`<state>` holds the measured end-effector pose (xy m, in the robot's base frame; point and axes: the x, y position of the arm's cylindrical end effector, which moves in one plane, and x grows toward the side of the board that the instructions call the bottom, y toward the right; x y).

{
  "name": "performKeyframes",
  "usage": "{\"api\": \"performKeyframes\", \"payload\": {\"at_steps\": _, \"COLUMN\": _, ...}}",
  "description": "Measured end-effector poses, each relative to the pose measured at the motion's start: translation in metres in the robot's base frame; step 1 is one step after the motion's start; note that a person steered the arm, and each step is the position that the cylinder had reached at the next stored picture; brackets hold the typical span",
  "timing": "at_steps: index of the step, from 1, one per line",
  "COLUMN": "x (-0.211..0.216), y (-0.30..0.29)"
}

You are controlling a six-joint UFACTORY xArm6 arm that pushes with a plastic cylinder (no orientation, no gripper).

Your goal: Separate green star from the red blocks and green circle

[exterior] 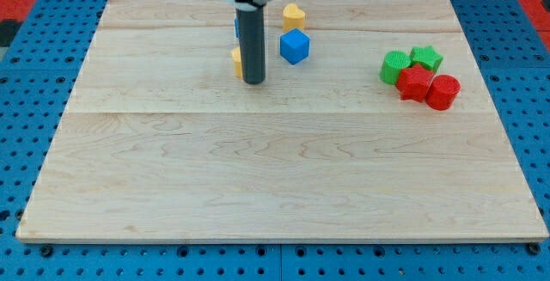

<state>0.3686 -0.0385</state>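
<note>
The green star [426,57] sits at the view's right, touching the green circle [395,66] on its left and the red star-shaped block [415,83] below it. A red round block [443,92] lies right of that red block. The four form one tight cluster. My tip [253,81] rests on the board at the upper middle, far to the left of the cluster, touching none of these blocks.
A blue cube [294,46] and a yellow block [294,15] lie just right of my rod. Another yellow block [236,59] and a blue one [236,25] are partly hidden behind the rod. The wooden board [275,178] sits on a blue pegboard.
</note>
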Motion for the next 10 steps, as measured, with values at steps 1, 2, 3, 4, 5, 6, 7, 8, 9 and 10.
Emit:
{"api": "performKeyframes", "payload": {"at_steps": 1, "x": 0.015, "y": 0.037}}
{"api": "performKeyframes", "payload": {"at_steps": 2, "x": 0.083, "y": 0.113}}
{"api": "performKeyframes", "payload": {"at_steps": 3, "x": 0.109, "y": 0.229}}
{"api": "performKeyframes", "payload": {"at_steps": 4, "x": 0.085, "y": 0.297}}
{"api": "performKeyframes", "payload": {"at_steps": 5, "x": 0.041, "y": 0.299}}
{"api": "performKeyframes", "payload": {"at_steps": 6, "x": -0.003, "y": 0.251}}
{"api": "performKeyframes", "payload": {"at_steps": 7, "x": -0.025, "y": 0.232}}
{"api": "performKeyframes", "payload": {"at_steps": 8, "x": -0.038, "y": 0.204}}
{"api": "performKeyframes", "payload": {"at_steps": 9, "x": -0.049, "y": 0.168}}
{"api": "performKeyframes", "payload": {"at_steps": 10, "x": -0.052, "y": 0.219}}
